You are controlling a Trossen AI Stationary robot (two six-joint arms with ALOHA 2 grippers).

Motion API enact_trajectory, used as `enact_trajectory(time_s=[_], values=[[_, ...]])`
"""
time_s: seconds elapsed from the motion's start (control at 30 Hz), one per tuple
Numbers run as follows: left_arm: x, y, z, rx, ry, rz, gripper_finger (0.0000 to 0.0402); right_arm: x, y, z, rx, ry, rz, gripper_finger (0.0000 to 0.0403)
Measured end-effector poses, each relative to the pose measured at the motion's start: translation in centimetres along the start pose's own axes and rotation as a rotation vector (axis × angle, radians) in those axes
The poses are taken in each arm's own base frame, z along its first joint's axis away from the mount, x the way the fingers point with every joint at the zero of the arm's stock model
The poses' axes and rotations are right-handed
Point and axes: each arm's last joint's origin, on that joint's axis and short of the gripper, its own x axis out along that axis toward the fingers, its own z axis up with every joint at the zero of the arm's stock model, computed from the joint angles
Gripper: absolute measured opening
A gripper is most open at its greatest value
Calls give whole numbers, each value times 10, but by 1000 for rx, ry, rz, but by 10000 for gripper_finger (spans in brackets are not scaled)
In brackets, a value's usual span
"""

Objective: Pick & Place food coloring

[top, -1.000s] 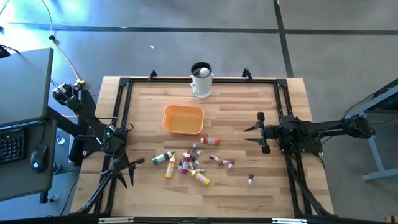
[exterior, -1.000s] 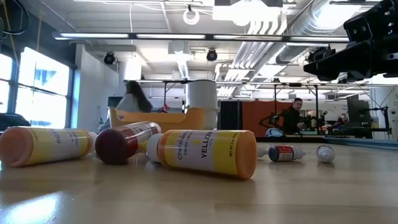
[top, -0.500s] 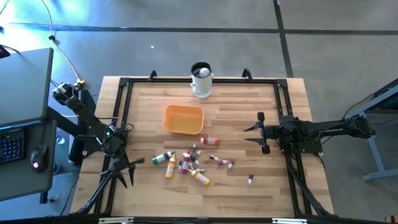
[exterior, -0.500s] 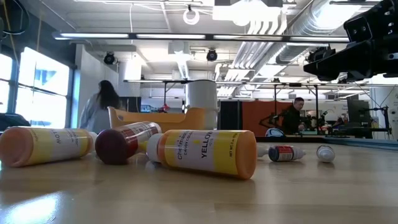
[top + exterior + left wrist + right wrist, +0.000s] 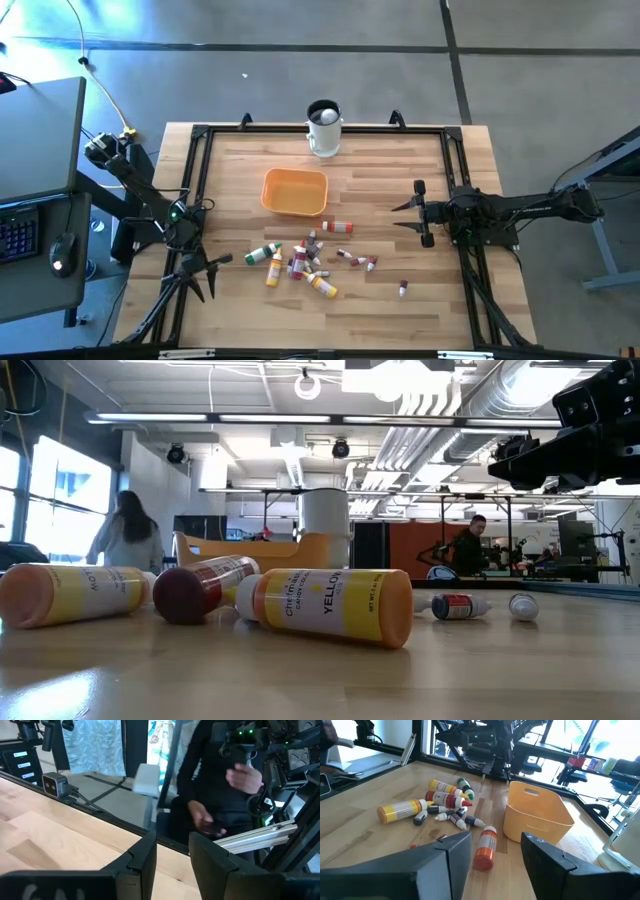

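Hovering at the right edge of the surface (image 5: 400, 150), right gripper (image 5: 406, 217) points toward the middle, jaws parted a fair way, nothing between them, touching nothing. Right wrist view shows the gap clear between its two dark fingers (image 5: 447, 852). Left gripper (image 5: 212, 272) sits at the near-left corner over the frame rail, jaws parted moderately, empty; left wrist view shows bare wood and a person's hand (image 5: 245, 776) beyond the edge. Food coloring (image 5: 300, 260) lies scattered on its sides in the near-middle of the surface, just in front of the orange bowl (image 5: 295, 192), well apart from both grippers. One red-capped bottle (image 5: 337, 227) lies closest to the bowl, one small bottle (image 5: 403, 289) off alone toward the right. White mug (image 5: 323, 128) stands at the far edge. Low view: yellow bottle (image 5: 330, 605) lying flat up close, person (image 5: 125, 540) in the room behind.
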Motion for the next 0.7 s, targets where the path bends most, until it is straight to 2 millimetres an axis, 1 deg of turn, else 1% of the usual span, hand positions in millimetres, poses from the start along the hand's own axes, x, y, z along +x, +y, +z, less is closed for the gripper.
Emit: enact_trajectory(time_s=[0.13, 0.37, 0.57, 0.7], values=[[0, 0, 2, 37, -15, 7, 115, 0, 0, 0, 0, -1, 0, 165], [-1, 2, 10, 111, -96, 81, 115, 0, 0, 0, 0, 0, 0, 165], [-4, 6, 24, 363, -205, 287, 115, 0, 0, 0, 0, -1, 0, 165], [-6, 8, 31, 436, -255, 400, 115, 0, 0, 0, 0, -1, 0, 165]])
